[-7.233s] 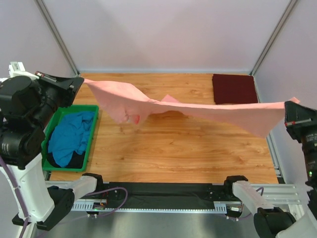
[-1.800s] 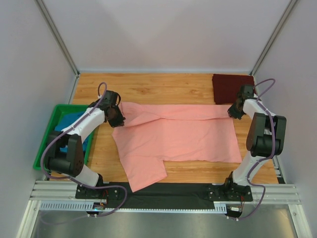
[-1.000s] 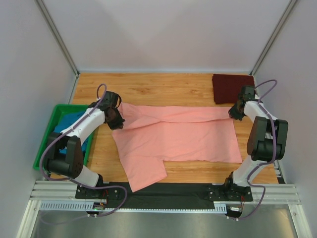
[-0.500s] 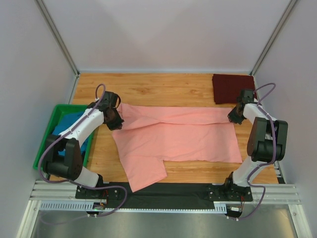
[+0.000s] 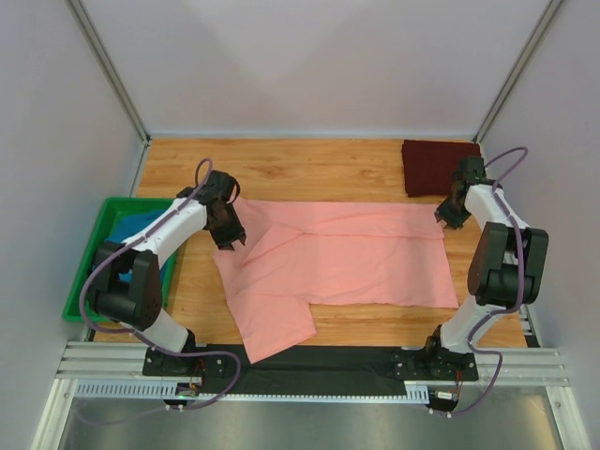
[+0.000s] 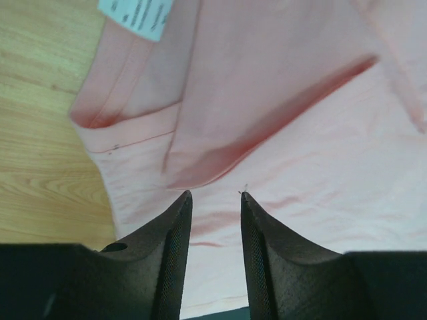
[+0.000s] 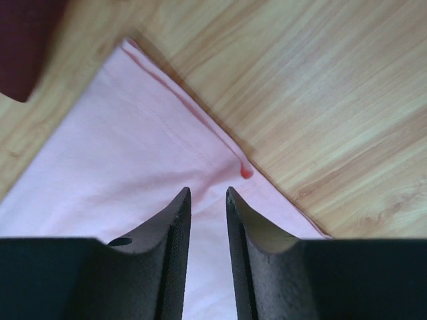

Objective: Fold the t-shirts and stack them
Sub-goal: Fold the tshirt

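A salmon-pink t-shirt [image 5: 337, 262] lies spread flat on the wooden table, one part reaching over the near edge. My left gripper [image 5: 231, 238] hovers over its far left corner, open and empty. In the left wrist view the left gripper [image 6: 215, 195] is above the pink t-shirt's [image 6: 300, 133] folds, and the white neck label [image 6: 137, 10] shows at the top. My right gripper [image 5: 441, 217] stands at the far right corner, slightly open. Its jaws [image 7: 207, 190] hold nothing, with the pink hem [image 7: 133, 147] just below. A folded maroon t-shirt [image 5: 442, 167] lies at the back right. A teal t-shirt [image 5: 141, 225] sits in the bin.
The green plastic bin [image 5: 79, 291] stands at the table's left edge, beside the left arm. A corner of the maroon t-shirt [image 7: 23, 40] shows at the top left of the right wrist view. A black strip [image 5: 356, 361] and metal rails run along the near edge.
Both grippers have opened and let go of the pink t-shirt's far corners. The left gripper has shifted right and nearer, over the cloth. The shirt lies still.
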You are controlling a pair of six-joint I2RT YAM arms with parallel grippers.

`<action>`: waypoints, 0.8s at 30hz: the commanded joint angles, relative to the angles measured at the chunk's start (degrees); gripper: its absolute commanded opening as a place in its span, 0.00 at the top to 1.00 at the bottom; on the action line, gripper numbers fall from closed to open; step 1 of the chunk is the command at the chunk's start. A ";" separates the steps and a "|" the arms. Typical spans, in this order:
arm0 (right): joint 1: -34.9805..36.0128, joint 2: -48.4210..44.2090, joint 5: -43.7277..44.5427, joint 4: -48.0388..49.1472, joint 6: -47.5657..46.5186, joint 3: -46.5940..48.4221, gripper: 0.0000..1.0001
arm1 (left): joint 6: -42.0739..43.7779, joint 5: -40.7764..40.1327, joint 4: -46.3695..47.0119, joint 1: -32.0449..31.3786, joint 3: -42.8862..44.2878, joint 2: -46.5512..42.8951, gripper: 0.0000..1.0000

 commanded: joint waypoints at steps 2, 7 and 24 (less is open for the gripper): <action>0.77 1.08 -0.45 -2.79 1.44 4.25 0.72 | 0.78 -1.62 -1.11 -1.13 8.31 2.65 0.57; 0.42 3.45 -0.01 1.07 1.09 -0.48 0.74 | 1.22 0.14 2.40 -1.13 10.43 8.81 0.57; 2.34 -5.58 -5.80 -4.01 -0.06 3.27 0.71 | 19.04 22.98 10.32 0.45 21.49 21.19 0.54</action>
